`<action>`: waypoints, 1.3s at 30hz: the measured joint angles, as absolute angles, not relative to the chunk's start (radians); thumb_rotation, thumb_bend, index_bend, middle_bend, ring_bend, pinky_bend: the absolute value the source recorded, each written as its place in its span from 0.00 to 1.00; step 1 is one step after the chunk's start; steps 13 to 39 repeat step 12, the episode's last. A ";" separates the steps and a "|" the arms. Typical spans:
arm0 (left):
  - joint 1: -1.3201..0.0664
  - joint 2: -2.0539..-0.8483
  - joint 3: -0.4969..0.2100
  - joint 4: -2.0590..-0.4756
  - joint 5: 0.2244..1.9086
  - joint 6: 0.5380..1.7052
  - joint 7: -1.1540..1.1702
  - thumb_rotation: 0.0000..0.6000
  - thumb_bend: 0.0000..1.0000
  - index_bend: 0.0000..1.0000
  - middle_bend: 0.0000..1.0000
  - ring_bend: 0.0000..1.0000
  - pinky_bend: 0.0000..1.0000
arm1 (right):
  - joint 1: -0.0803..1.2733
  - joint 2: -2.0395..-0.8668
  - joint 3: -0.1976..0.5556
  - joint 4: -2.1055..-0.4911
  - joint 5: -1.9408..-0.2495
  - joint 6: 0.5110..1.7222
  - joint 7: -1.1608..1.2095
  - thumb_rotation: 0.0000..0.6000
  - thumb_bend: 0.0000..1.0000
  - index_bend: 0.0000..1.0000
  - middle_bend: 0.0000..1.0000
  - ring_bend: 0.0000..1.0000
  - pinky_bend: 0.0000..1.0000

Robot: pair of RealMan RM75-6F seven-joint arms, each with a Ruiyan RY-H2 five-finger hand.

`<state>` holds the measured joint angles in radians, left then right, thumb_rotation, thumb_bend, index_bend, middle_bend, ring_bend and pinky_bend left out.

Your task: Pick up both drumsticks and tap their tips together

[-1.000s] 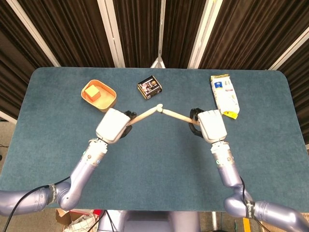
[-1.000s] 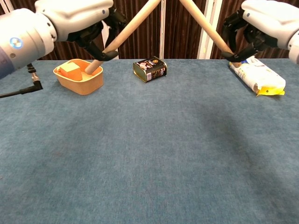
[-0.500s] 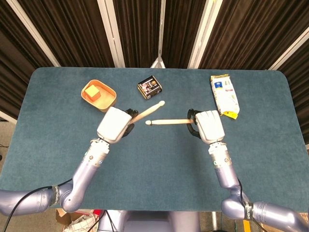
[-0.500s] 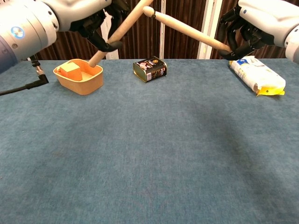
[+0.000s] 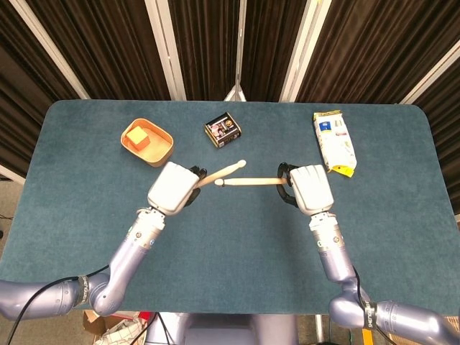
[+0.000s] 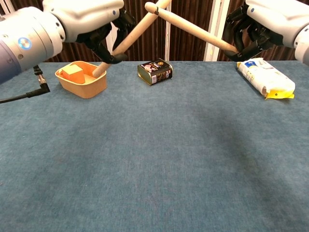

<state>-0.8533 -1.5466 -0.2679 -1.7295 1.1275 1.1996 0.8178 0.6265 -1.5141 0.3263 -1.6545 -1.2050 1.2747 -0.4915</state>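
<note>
My left hand (image 5: 172, 188) (image 6: 91, 21) grips a pale wooden drumstick (image 5: 223, 172) (image 6: 130, 36) that slants up and to the right. My right hand (image 5: 309, 187) (image 6: 263, 21) holds the second drumstick (image 5: 251, 181) (image 6: 198, 29), which points left. Both sticks are held in the air above the blue table (image 5: 230, 244). Near their tips the sticks cross; in the chest view the crossing is near the frame's top. Whether they touch there I cannot tell.
An orange bowl (image 5: 162, 151) (image 6: 82, 84) with a yellow block inside sits at the back left. A small dark box (image 5: 222, 130) (image 6: 155, 71) stands at the back centre. A white snack bag (image 5: 334, 142) (image 6: 265, 79) lies at the back right.
The right drumstick swung down from a raised slant to nearly level, pointing left. The tips met a second ago and now cross lower, and the left hand shifted slightly right.
</note>
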 measured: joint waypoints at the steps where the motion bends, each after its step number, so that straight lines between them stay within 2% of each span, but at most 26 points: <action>1: -0.855 -1.550 -0.267 -1.729 1.126 1.201 0.822 1.00 0.72 0.60 0.73 0.80 0.94 | 0.626 -1.512 0.324 -1.656 -1.205 1.275 -0.491 1.00 0.72 0.81 0.68 0.84 0.80; 39: -0.883 -1.578 -0.265 -1.722 1.104 1.207 0.861 1.00 0.72 0.60 0.73 0.80 0.94 | 0.631 -1.511 0.313 -1.658 -1.205 1.278 -0.485 1.00 0.72 0.81 0.68 0.85 0.80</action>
